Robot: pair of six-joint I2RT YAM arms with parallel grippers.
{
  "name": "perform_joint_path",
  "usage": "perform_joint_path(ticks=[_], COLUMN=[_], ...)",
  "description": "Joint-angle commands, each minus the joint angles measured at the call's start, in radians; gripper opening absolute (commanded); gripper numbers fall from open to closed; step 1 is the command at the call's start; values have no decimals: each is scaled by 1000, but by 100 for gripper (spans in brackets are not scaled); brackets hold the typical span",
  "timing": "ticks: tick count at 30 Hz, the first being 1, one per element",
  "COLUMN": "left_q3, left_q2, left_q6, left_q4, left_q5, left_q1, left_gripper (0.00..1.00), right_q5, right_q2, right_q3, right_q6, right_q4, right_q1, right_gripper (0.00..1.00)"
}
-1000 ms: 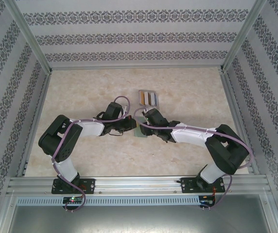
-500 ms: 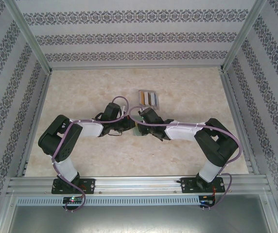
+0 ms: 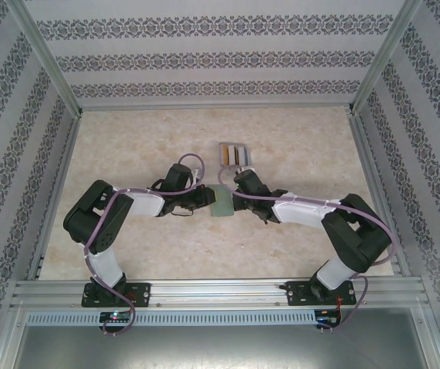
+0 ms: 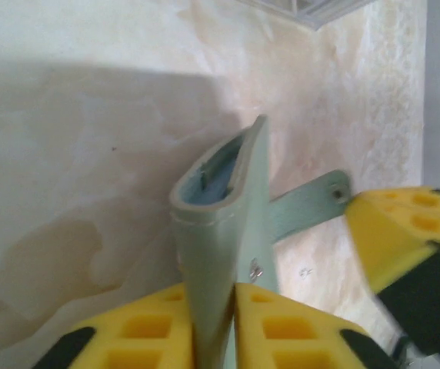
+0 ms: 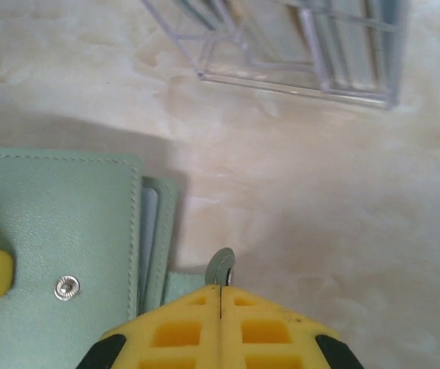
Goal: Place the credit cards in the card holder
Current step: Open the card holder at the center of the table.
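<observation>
On the marbled tabletop, the card holder is pinched across its thickness by the left gripper, gaping end turned away. Its snap strap is clamped in the closed right gripper. Credit cards are racked just beyond, nearer the right arm.

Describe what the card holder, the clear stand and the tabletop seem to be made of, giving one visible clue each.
The card holder looks like soft matte leather or imitation: stitched edges, metal snap. The clear stand seems hard glossy plastic, perhaps acrylic: see-through walls. The tabletop looks marble-patterned, possibly printed laminate: beige veining.
</observation>
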Motion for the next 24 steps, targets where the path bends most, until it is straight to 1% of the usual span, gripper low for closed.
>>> perform_joint_path(ticks=[1, 3, 6, 10, 12, 15, 20, 23, 24], left_q3=[32, 24, 6, 1, -1, 0, -7, -15, -13], left_q2=[20, 19, 10, -4, -10, -22, -38, -43, -43], left_q6=[36, 34, 34, 33, 39, 50, 52, 48, 49], left_q4=[-32, -12, 19, 39, 29, 16, 22, 43, 40], left_q5=[-15, -4, -8, 19, 8, -7, -9, 5, 5], left_q1=[2, 3, 4, 8, 9, 11, 11, 9, 8], left_gripper=[45, 55, 62, 65, 68, 70, 72, 80, 81], right_q5=[-75, -146, -197, -252, -252, -259, -269, -271, -270], right_q2=[-83, -124, -180, -202, -204, -201, -193, -196, -198], right_q3=[-57, -61, -40, -10, 0, -13, 6, 12, 18], right_q6=[34, 15, -24, -49, -45, -37, -21, -25, -28], right_q4=[32, 39, 14, 13, 8, 54, 53, 63, 56], right_q1=[-40, -44, -24, -7, -1, 6, 8, 7, 8], right_gripper=[0, 0, 0, 0, 0, 0, 0, 0, 0])
